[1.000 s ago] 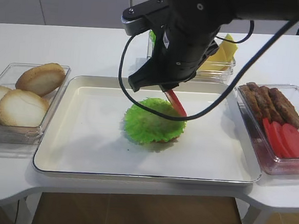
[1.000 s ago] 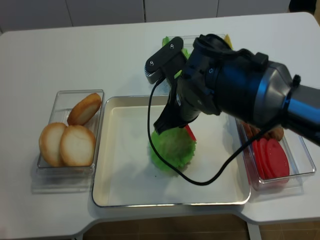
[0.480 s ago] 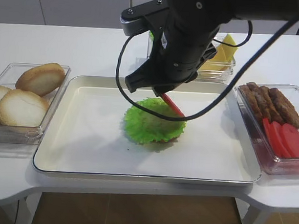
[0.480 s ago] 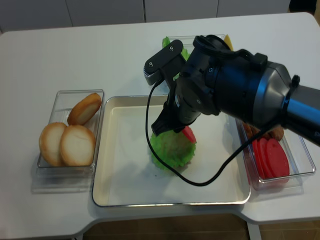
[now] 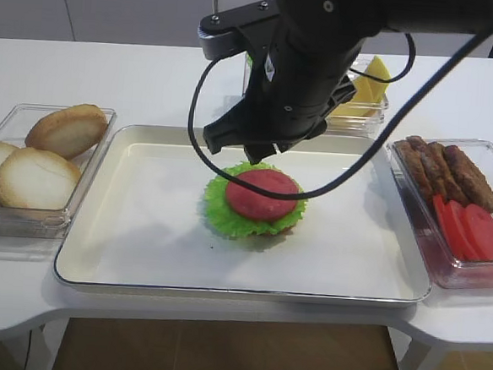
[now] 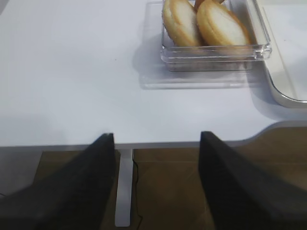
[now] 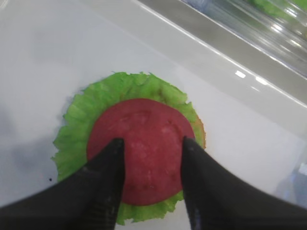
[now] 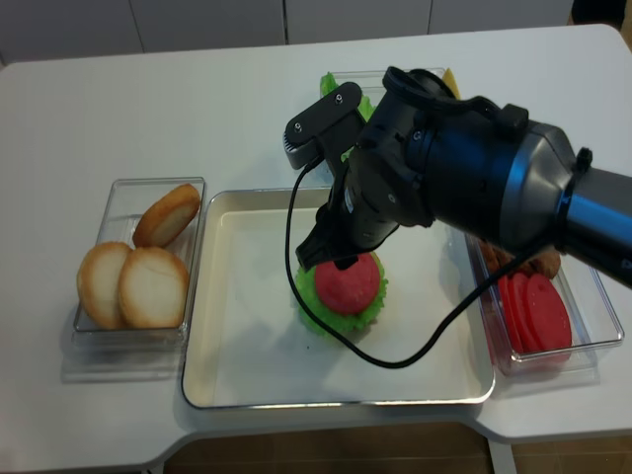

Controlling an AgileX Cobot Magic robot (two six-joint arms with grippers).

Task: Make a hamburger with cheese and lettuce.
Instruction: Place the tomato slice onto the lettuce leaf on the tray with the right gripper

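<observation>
The hamburger, a bun half under a frilly green lettuce leaf (image 5: 219, 215), lies mid-tray with a round red tomato slice (image 5: 263, 193) flat on top. My right gripper (image 5: 261, 152) hovers just above it, open and empty. In the right wrist view its fingertips (image 7: 117, 143) straddle the slice (image 7: 144, 134) over the leaf (image 7: 76, 129). Cheese slices (image 5: 368, 79) and spare lettuce (image 8: 331, 84) sit in the back container, mostly hidden by the arm. My left gripper (image 6: 156, 139) is open and empty, off the table's front left edge.
The white tray (image 5: 140, 254) fills the middle. A clear box with three plain bun halves (image 5: 35, 179) stands at the left, also in the left wrist view (image 6: 216, 26). A box with sausages (image 5: 451, 170) and tomato slices (image 5: 472, 230) stands at the right.
The red slice hung tilted from my right gripper over the lettuce; now it lies flat on the leaf and the jaws are open. The left arm has not moved.
</observation>
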